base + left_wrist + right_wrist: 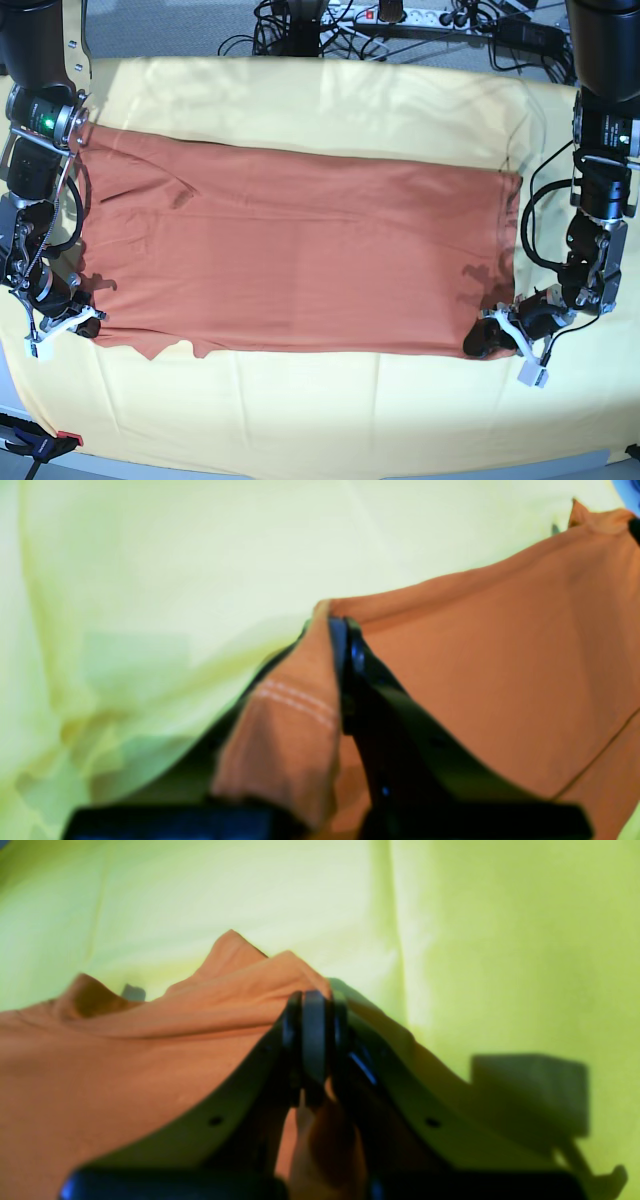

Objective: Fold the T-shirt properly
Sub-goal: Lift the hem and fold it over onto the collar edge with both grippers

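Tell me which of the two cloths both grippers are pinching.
The rust-orange cotton T-shirt; the larger pale yellow cloth just lies flat beneath it. The left gripper and right gripper clamp its near corners.

Base cam looks down on you from high above the table, catching the whole T-shirt on the yellow cloth, cables at 12 o'clock. Right arm sits at 9, left arm at 3. Left wrist cam rides behind the left gripper, very close and blurred, facing along the fingers over the shirt corner seen at 4 o'clock in base. Right wrist cam does the same behind the right gripper, sharing base's 8 o'clock corner. Both wrist views share shirt and cloth.
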Tool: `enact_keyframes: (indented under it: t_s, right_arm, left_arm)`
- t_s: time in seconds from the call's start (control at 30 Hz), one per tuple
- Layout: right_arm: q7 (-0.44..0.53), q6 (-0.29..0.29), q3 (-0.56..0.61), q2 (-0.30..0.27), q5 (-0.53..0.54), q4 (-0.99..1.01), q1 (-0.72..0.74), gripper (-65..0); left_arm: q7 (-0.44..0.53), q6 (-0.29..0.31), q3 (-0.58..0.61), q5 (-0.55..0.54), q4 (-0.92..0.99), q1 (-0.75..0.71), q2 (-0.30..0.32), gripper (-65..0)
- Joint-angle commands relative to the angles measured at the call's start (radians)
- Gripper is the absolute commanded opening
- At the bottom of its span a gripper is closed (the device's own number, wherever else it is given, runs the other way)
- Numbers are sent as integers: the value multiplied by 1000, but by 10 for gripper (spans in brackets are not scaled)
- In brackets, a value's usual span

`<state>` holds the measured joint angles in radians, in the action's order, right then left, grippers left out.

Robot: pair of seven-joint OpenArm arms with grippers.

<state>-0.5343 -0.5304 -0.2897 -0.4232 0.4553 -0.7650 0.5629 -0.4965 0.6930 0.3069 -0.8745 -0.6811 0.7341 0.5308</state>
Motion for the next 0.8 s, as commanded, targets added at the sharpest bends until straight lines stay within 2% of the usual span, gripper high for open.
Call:
enact_keyframes:
  t_s: [0.0,0.1,0.17,0.23,0.37,0.47,0.6,0.77]
  right_arm:
    - [26,-3,-4,-21,11,-15,33,-650]
    - [13,-48,-4,-21,11,-15,33,-650]
    - [-5,-92,-4,-23,20,-15,33,-650]
    - [-37,-133,-3,-26,47,-15,33,-650]
    - [-167,-168,-3,-26,127,-16,32,-650]
    - [-212,-168,-2,-29,167,-17,18,-650]
    - [-219,-168,46,-56,181,-20,-2,-650]
    - [-219,-168,139,-105,199,-20,-5,-650]
  left_arm:
    - [22,5,-8,-13,-13,34,6,-650]
    - [14,5,-8,-13,-13,27,-9,-650]
    - [-28,5,-8,-38,-13,25,-16,-650]
    - [-101,5,-8,-113,-13,26,-19,-650]
    - [-273,5,-8,-272,-14,26,-13,-650]
    - [-426,5,-8,-374,-14,25,-13,-650]
    - [-596,5,-8,-555,-17,31,-10,-650]
    - [-652,5,-8,-583,-32,29,15,-650]
